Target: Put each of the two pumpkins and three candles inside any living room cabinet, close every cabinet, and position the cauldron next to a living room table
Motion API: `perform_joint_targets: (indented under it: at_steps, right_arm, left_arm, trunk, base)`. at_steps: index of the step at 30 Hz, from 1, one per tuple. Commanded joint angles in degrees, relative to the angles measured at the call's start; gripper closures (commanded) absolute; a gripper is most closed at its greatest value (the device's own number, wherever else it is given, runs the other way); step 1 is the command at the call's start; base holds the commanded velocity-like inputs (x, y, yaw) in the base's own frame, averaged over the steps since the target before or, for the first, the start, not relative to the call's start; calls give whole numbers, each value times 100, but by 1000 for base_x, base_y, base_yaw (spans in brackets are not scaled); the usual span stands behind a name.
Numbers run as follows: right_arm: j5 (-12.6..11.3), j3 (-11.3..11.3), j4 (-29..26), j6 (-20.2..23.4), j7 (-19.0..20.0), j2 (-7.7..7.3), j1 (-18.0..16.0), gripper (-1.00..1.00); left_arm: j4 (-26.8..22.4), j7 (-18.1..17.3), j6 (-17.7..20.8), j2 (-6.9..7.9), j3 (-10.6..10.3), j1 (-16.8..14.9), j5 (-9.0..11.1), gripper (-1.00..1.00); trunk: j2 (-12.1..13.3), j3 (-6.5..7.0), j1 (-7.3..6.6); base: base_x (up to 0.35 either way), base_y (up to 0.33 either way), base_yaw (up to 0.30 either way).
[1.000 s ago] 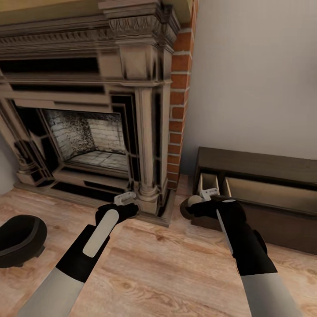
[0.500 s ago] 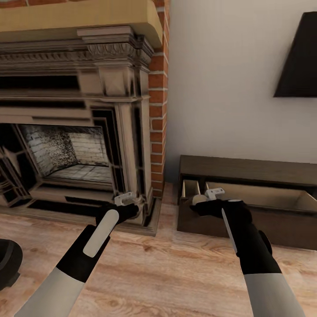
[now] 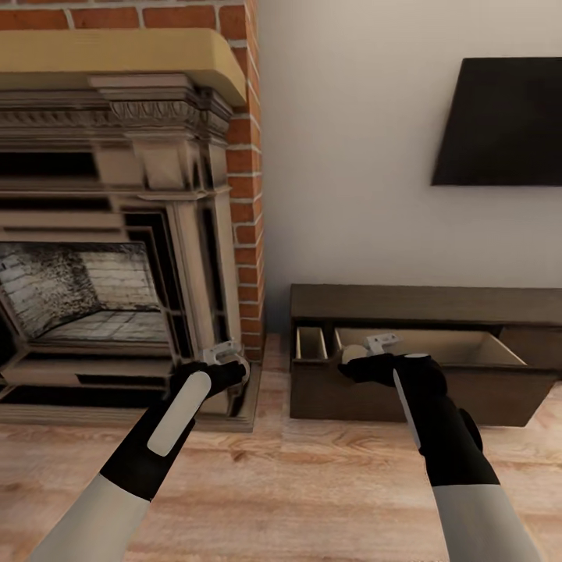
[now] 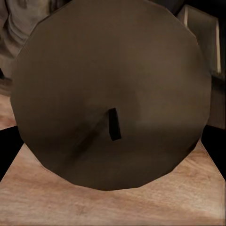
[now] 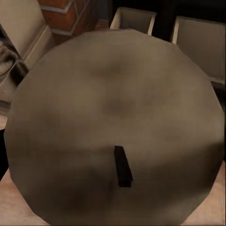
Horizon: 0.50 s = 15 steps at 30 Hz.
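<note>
Candles fill both wrist cameras as the robot faces the low dark cabinet (image 3: pixel 421 304) beside the brick fireplace (image 3: pixel 117 234). Each arm carries one: the left gripper (image 3: pixel 226 355) is closed on a candle (image 3: pixel 238 367) held in front of the fireplace's foot, and the right gripper (image 3: pixel 373 347) is closed on a second candle (image 3: pixel 353 354) held at the front edge of the cabinet's open compartments. In the head view both candles are mostly hidden behind the black wrists and pale finger mounts, so only a rounded sliver of each shows. Close up, the left wrist view gives the flat grey-brown end of its candle (image 4: pixel 110 92) with a short dark wick; the right wrist view shows the same face of the other candle (image 5: pixel 115 127), paler in tone. The fingers themselves cannot be made out in either wrist picture. The cabinet's pale beige interior is open to view, a narrow bay at its left and a wider one beside it; its right end is cut off by the frame. A dark wall panel (image 3: pixel 499 121) hangs above, also cropped.
</note>
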Motion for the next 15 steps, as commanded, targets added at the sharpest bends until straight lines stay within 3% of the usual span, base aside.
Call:
perform_joint_targets:
  at_steps: [1, 8, 11, 15]
  right_arm:
    - [-20, 0, 0, 4, -7, 2, 0, 100]
    - [-37, 68, -11, 22, -9, 61, 0, 100]
    - [-25, 322, -2, 44, -22, 90, 7, 100]
    - [-20, 403, -7, 47, -24, 85, 9, 100]
  left_arm:
    - [0, 0, 0, 0, 2, 0, -3, 100]
    - [6, 0, 0, 0, 14, 0, -3, 100]
    - [8, -2, 0, 0, 15, 0, -3, 100]
    - [16, 0, 0, 0, 15, 0, -3, 100]
  trunk:
    - [42, 25, -22]
    - [322, 168, -176]
    - [443, 199, -242]
    - [603, 235, -330]
  base:
    - [0, 0, -240]
    - [0, 0, -122]
    - [0, 0, -7]
    - [0, 0, -1]
